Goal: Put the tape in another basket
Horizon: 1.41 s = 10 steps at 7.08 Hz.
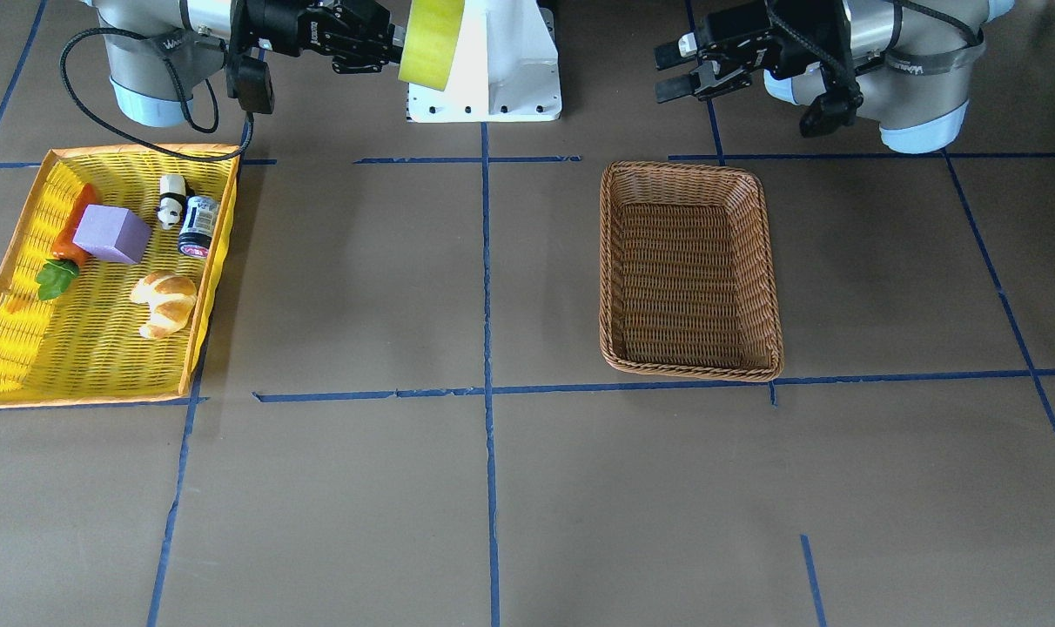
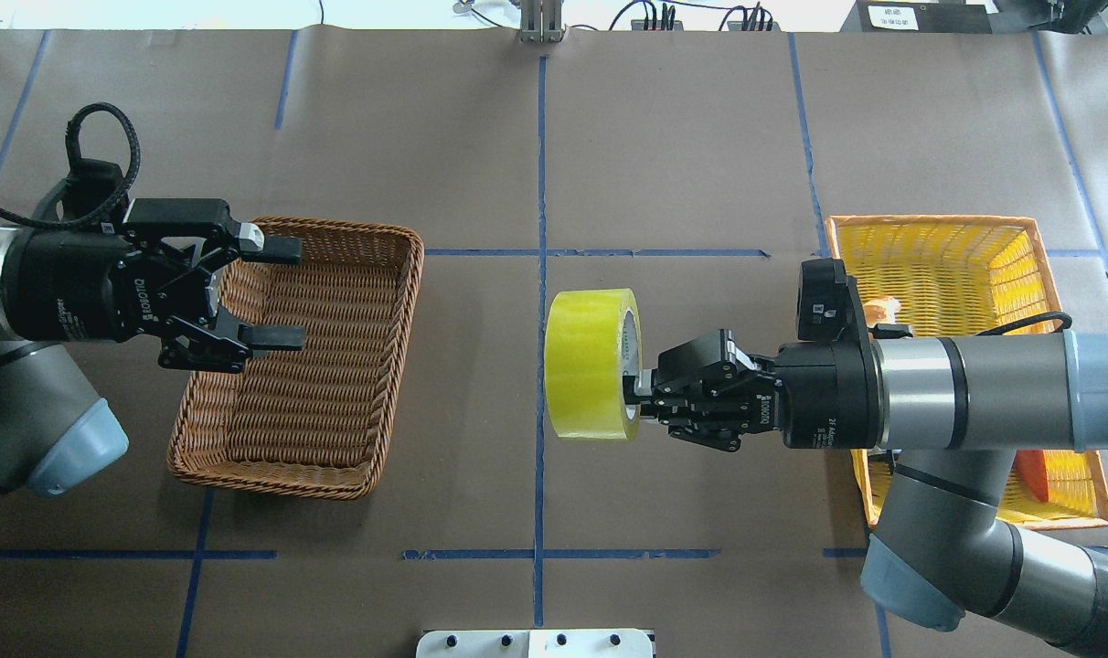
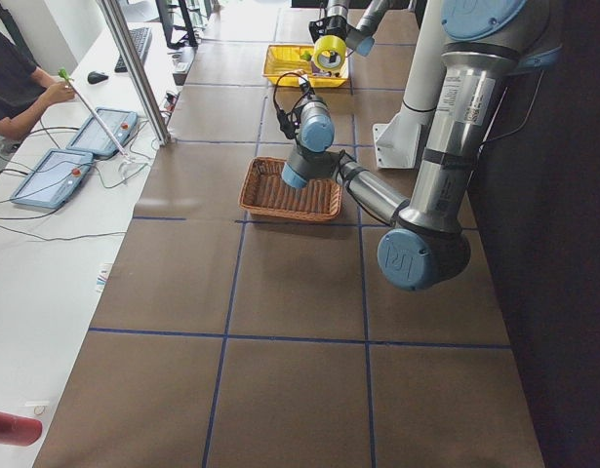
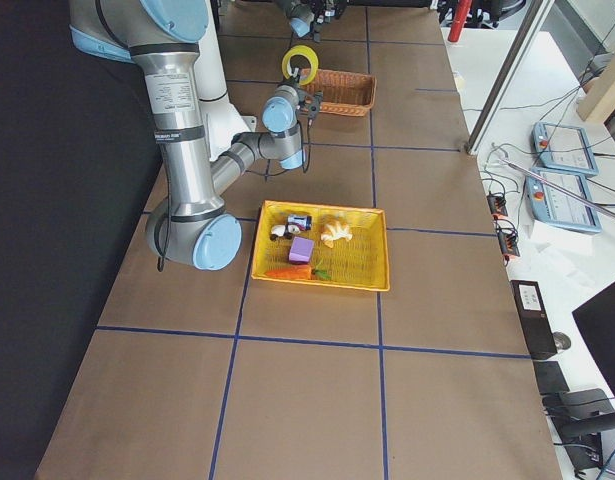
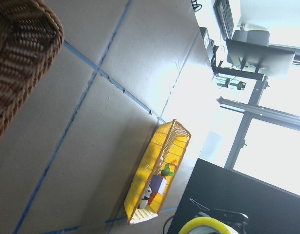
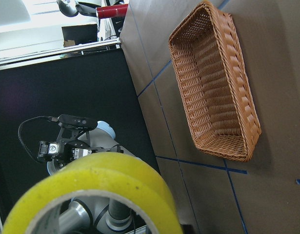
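Note:
My right gripper (image 2: 639,391) is shut on the tape (image 2: 591,364), a wide yellow-green roll held on edge in the air over the table's middle. The tape also shows in the front view (image 1: 430,39) and fills the bottom of the right wrist view (image 6: 91,190). The brown wicker basket (image 2: 335,366) stands empty on the table to the tape's left, clear of it; it also shows in the front view (image 1: 688,279). My left gripper (image 2: 280,292) is open and empty, hovering over the wicker basket.
The yellow orange-rimmed basket (image 1: 92,348) holds a croissant (image 1: 166,302), a purple block (image 1: 111,233), a carrot (image 1: 68,235), a panda figure (image 1: 171,200) and a small can (image 1: 198,226). The white robot base (image 1: 493,78) stands behind the tape.

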Tool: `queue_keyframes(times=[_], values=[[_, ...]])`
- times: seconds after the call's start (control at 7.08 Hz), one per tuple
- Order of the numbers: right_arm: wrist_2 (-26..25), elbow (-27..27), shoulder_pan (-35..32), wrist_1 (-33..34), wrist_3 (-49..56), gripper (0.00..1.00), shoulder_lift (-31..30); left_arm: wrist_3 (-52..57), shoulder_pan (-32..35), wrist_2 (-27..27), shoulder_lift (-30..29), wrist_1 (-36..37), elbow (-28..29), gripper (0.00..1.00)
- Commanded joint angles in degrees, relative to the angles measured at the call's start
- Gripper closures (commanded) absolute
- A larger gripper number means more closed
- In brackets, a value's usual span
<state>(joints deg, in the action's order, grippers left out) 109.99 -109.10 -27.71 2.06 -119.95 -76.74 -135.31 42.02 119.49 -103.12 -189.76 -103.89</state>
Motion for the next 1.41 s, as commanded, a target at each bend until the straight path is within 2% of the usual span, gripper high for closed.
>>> queue_keyframes(times=[0.0,0.28,0.42,1.27], values=[[-0.04,0.11,1.08,-2.48,-0.11,0.98,0.02,-0.21,-9.28,-14.14,-0.68,-6.83,-0.70,0.00],[-0.21,0.11,2.21,-3.02,-0.11,0.98,0.10,-0.22,-16.23,-20.59,-5.67,-6.86,-0.62,0.00],[-0.21,0.11,2.66,-3.11,-0.11,0.98,0.10,-0.13,-18.62,-20.79,-7.43,-6.68,-0.18,0.00],[-0.39,-0.15,8.37,-3.55,-0.02,0.98,0.10,0.05,-19.43,-22.46,-9.91,-6.24,0.88,0.00]])
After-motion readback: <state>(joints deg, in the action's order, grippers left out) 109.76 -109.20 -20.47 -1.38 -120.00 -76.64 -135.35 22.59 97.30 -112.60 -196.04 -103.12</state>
